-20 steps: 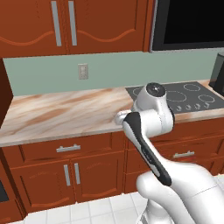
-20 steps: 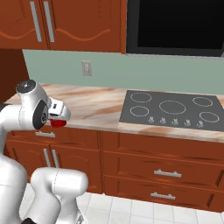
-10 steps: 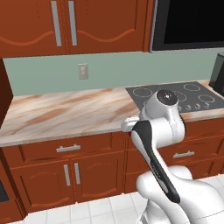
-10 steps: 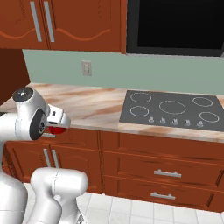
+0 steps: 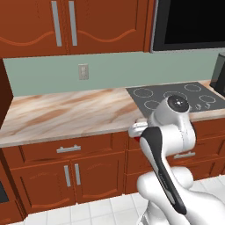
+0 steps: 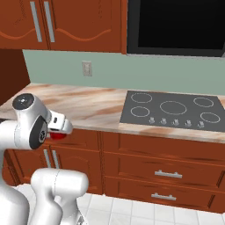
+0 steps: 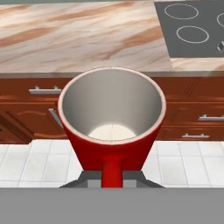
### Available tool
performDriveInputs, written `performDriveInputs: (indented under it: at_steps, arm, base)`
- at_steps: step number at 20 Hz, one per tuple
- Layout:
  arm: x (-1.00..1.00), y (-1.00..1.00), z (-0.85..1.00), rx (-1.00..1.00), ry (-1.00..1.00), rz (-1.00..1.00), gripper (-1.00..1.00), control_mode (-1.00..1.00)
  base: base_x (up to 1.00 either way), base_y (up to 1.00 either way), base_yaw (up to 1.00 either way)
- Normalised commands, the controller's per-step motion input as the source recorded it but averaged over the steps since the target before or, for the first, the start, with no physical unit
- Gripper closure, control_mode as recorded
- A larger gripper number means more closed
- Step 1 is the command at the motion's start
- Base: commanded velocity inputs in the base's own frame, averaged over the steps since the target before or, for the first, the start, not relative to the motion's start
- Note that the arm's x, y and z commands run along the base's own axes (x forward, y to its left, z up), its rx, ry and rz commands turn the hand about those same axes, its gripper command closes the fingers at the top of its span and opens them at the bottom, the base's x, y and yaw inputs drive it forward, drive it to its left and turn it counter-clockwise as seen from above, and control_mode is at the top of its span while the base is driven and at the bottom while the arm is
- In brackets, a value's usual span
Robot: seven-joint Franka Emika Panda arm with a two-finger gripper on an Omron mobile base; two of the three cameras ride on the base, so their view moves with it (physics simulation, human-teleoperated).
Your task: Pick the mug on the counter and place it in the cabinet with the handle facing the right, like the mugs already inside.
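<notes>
Red mug (image 7: 112, 127) gripped upright in the hand (image 7: 112, 178).

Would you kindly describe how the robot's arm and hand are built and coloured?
The arm is glossy white with rounded, bulbous links, a black strip along one link and dark round joint caps. The gripper has small dark grey jaws. No cables are visible.

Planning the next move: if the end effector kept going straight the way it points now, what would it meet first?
Probably the drawer fronts under the counter edge; the held mug leads, and depth is unclear.
</notes>
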Motion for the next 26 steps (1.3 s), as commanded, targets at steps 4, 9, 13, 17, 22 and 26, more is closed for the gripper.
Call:
performDriveInputs:
  at_steps: [4, 9, 13, 17, 22, 26]
  arm:
    - [0.00, 0.00, 0.00, 0.00, 0.00, 0.00, 1.00, 1.00]
    - [0.00, 0.00, 0.00, 0.00, 0.00, 0.00, 1.00, 1.00]
    - [0.00, 0.00, 0.00, 0.00, 0.00, 0.00, 1.00, 1.00]
    - [0.00, 0.00, 0.00, 0.00, 0.00, 0.00, 1.00, 1.00]
    - [0.00, 0.00, 0.00, 0.00, 0.00, 0.00, 1.00, 1.00]
    - [0.00, 0.00, 0.00, 0.00, 0.00, 0.00, 1.00, 1.00]
  base:
    - [-0.12, 0.00, 0.00]
    - [-0.40, 0.07, 0.00]
    - [-0.57, 0.25, 0.00]
    - [-0.52, 0.29, 0.00]
    - [-0.29, 0.32, 0.00]
    - [-0.24, 0.37, 0.01]
